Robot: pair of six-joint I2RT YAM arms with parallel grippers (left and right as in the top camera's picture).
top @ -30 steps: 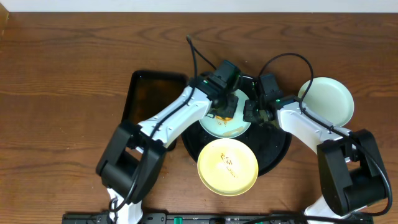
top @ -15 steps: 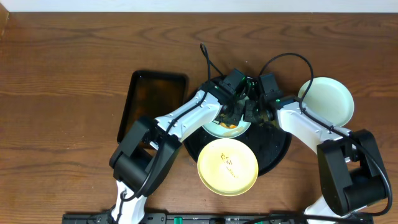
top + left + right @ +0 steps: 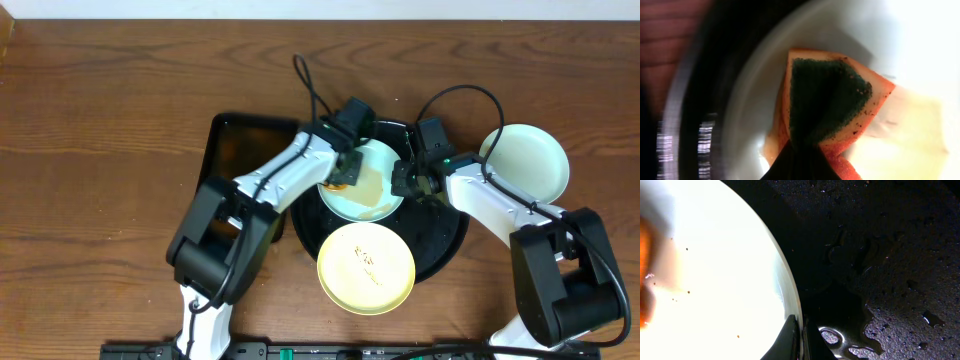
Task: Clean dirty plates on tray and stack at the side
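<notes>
The step in hand looked like scrubbing the second of the three plates. The left end effector [image 3: 340,172] was pinching an orange sponge [image 3: 830,100], green scouring face toward the wrist camera, and pressing it onto the left part of the light blue plate [image 3: 365,190], just inside the rim. That plate lay in the back half of the round black tray [image 3: 445,245], whose floor was wet and beaded in the right wrist view. The right end effector [image 3: 408,182] was pressed together on the plate's right rim, steadying it. A tan smear [image 3: 376,183] covered the middle of the plate, and small dark specks showed in the right wrist view, so it was not yet clean. The pale yellow plate [image 3: 366,267] sat at the tray's front edge, overhanging it, marked with brownish bits and apparently unwashed. The white plate [image 3: 525,160] lay off the tray on the surface [image 3: 100,150] to the right, which I took as the start of the stack. A dark rectangular tray [image 3: 235,160] lay to the left. The next move probably called for wiping the sponge across the smear toward the right side while the right grip held firm.
</notes>
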